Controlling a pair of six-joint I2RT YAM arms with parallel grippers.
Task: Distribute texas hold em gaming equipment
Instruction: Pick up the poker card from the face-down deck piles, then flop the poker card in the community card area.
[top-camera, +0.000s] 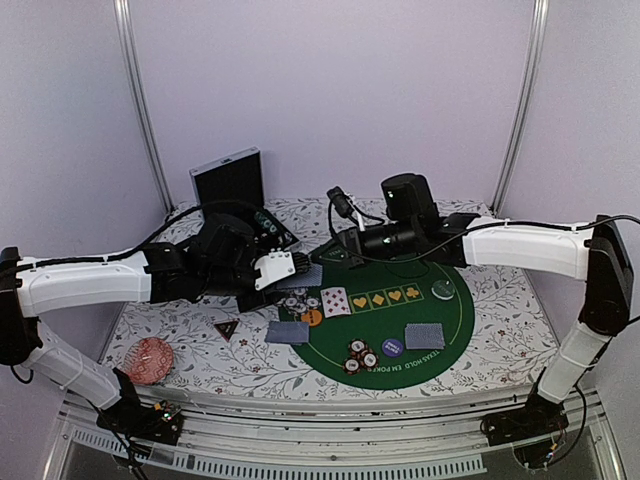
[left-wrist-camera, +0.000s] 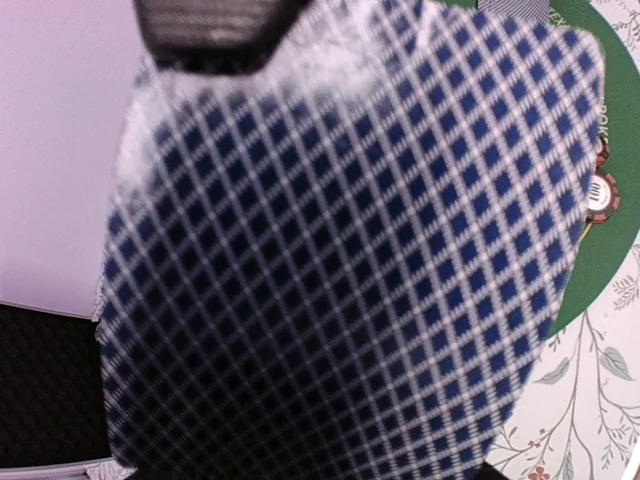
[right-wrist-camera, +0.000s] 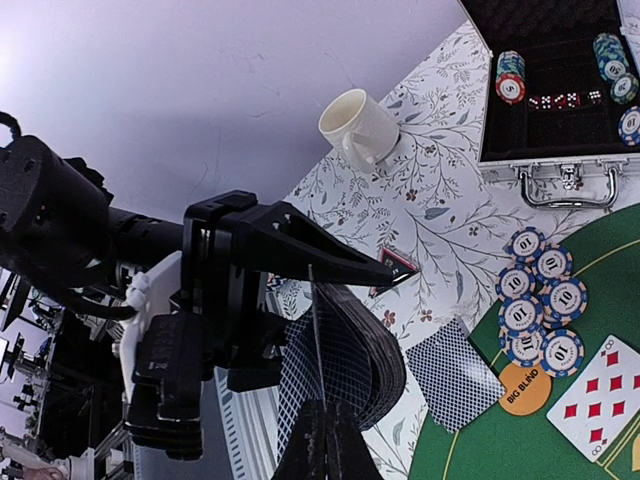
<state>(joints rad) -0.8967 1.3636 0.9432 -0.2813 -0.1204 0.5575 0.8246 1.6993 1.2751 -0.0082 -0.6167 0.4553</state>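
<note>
My left gripper (top-camera: 293, 266) holds a bowed deck of blue-backed cards (right-wrist-camera: 375, 350) above the green mat's left rim. My right gripper (right-wrist-camera: 325, 425) is shut on one card (right-wrist-camera: 313, 330), seen edge-on, at the deck's face. In the left wrist view the card back (left-wrist-camera: 340, 260) fills most of the frame and hides most of my fingers. On the mat (top-camera: 450, 325) lie a chip pile (right-wrist-camera: 540, 290), an orange button (right-wrist-camera: 525, 388), a face-up card (right-wrist-camera: 600, 395), a purple button (top-camera: 392, 348) and a pale-green button (top-camera: 443, 290). Face-down cards (top-camera: 287, 332) lie at the left edge. A black triangular marker (top-camera: 227, 328) sits on the cloth.
An open chip case (right-wrist-camera: 560, 90) and a cream mug (right-wrist-camera: 355, 125) stand at the back left. A red patterned round object (top-camera: 150, 360) lies at the front left. More chips (top-camera: 360, 355) and another face-down card pile (top-camera: 423, 337) lie on the mat's near side.
</note>
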